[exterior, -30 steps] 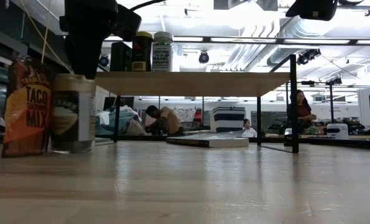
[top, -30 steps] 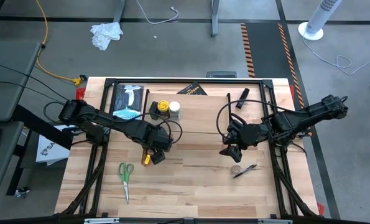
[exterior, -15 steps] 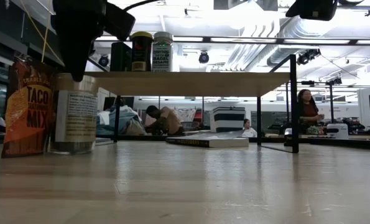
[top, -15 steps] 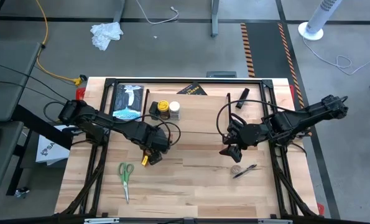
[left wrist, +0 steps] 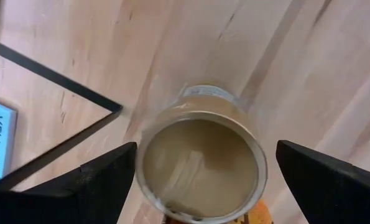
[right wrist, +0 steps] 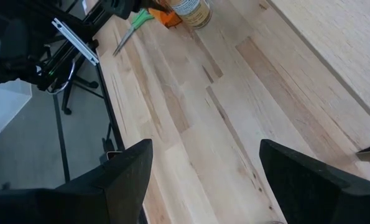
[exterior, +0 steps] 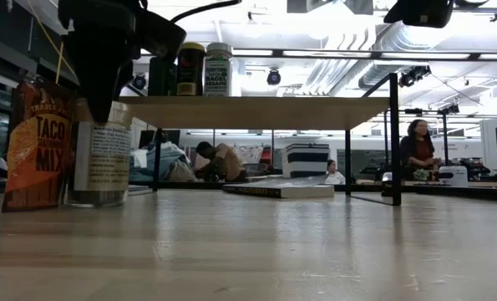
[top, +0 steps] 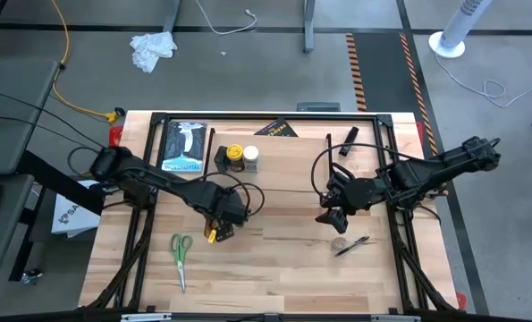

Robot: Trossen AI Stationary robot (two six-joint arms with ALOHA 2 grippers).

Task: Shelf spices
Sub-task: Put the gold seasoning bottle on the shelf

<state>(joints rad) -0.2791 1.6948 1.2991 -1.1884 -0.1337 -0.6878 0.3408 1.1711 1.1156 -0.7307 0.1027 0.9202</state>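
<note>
The left end effector (left wrist: 200,177) hangs directly over the wide tan jar (left wrist: 200,162), fingers spread wide to either side of its lid and not touching, placed to drop around it for a grasp. In the low view's left, the jar stands on the surface (exterior: 298,251) just beside the taco mix packet (exterior: 36,144), short of the shelf (exterior: 256,100), where two jars (exterior: 205,68) already stand. The right end effector (right wrist: 203,180) waits spread wide, centre-right in the high view.
</note>
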